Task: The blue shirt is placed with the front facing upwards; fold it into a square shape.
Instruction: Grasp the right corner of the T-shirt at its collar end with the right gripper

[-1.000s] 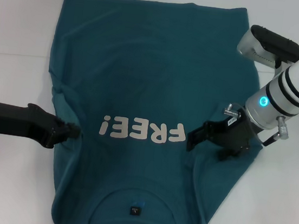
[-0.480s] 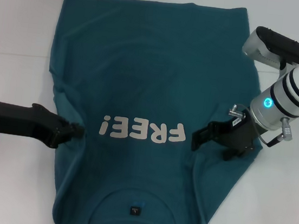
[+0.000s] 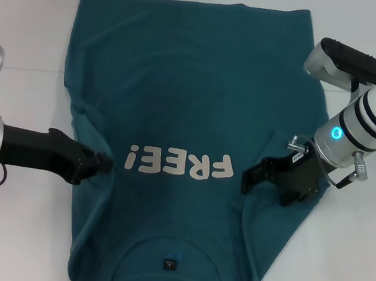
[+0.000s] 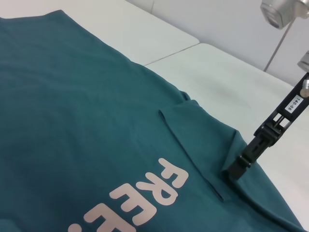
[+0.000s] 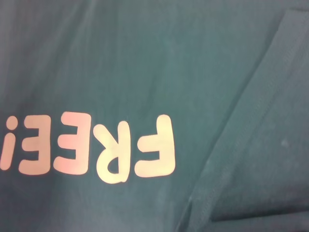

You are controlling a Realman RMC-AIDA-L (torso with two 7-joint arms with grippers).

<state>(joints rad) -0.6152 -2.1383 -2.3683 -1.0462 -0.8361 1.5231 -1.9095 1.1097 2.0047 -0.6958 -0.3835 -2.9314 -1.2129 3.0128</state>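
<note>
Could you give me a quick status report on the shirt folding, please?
Left gripper at shirt's left side, right gripper at its right side, sleeves folded in. Blue shirt flat, print up, not yet square. Nothing in the way.

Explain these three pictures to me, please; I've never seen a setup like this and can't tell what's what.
It is a two-armed robot folding a blue shirt spread print-up on a white table. The wide picture looks down from its head. The left gripper and right gripper each sit at a side of the shirt near the "FREE!" print, where the sleeves are folded in. The other two pictures come from wrist cameras: the left wrist's view shows the right gripper's fingers on the cloth; the right wrist's view shows only fabric and lettering.
</note>
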